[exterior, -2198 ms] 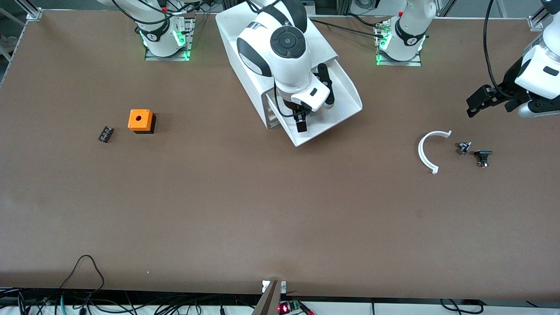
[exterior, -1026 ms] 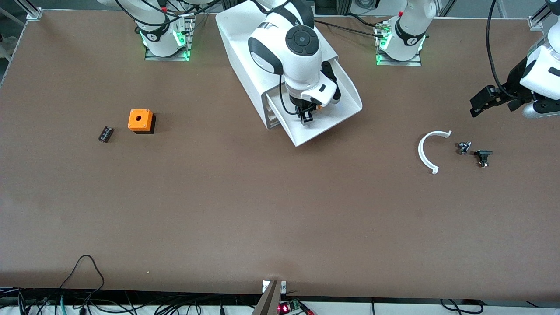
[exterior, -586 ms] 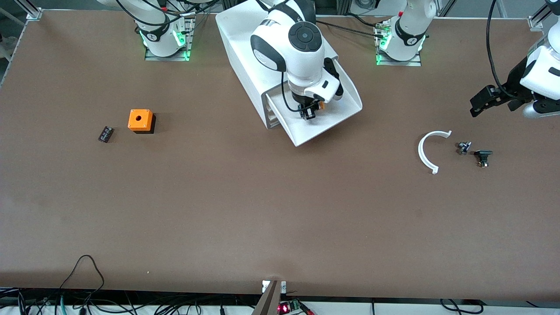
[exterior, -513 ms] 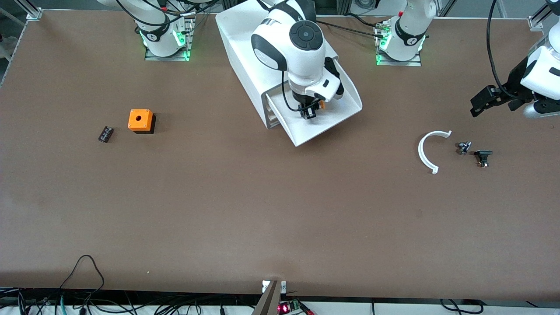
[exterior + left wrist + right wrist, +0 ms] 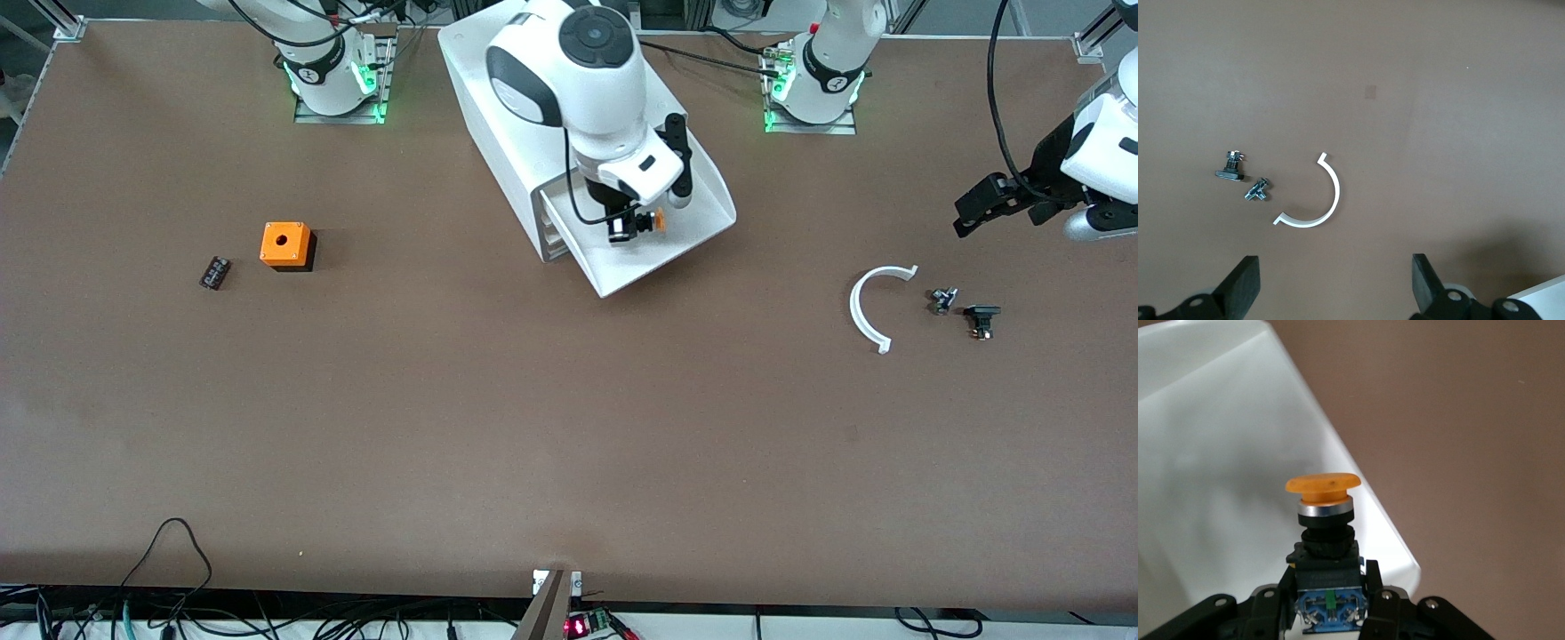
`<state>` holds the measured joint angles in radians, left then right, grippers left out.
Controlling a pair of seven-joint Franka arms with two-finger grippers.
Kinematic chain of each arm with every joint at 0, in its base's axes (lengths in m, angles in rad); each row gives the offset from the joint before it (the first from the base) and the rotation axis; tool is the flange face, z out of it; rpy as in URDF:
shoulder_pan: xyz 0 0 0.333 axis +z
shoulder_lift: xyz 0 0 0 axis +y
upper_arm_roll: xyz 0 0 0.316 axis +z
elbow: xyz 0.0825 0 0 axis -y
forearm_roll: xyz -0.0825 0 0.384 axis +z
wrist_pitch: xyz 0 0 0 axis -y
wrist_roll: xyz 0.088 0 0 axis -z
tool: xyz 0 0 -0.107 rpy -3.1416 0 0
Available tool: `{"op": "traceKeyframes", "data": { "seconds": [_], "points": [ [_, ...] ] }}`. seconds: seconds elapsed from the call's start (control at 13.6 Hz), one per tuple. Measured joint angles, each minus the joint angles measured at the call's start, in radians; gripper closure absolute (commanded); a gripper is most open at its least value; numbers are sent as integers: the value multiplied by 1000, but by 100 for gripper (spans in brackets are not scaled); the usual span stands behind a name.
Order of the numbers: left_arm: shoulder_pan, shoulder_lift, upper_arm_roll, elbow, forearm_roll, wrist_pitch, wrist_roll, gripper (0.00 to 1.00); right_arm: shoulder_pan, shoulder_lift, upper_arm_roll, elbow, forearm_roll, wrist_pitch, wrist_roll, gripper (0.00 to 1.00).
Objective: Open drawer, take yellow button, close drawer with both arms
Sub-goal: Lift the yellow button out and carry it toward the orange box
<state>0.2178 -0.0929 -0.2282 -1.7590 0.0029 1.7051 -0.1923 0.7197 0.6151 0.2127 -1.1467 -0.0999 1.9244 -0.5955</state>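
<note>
No legible text, label, brand, number or sign is to be made out on anything shown; small dark marks are seen on the two arm bases along the desk's top edge, but they cannot be read.

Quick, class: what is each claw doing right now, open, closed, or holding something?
Right claw: closed on the button, over the open drawer.
Left claw: open, holding nothing, over the table.

Robotics lab — bench-mounted arms, cables
</note>
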Motion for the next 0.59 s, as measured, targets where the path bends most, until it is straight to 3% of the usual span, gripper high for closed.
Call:
{"op": "traceKeyframes", "data": {
  "seconds": [0.22,0.59],
  "points": [
    [0,0,0,0,-1,-1,0,0,-56,-44,-17,1,-1,-1,179,81],
    [1,0,0,0,-1,-6,0,0,-82,-71,-215,-29,-5,-23,548,81]
  ]
}}
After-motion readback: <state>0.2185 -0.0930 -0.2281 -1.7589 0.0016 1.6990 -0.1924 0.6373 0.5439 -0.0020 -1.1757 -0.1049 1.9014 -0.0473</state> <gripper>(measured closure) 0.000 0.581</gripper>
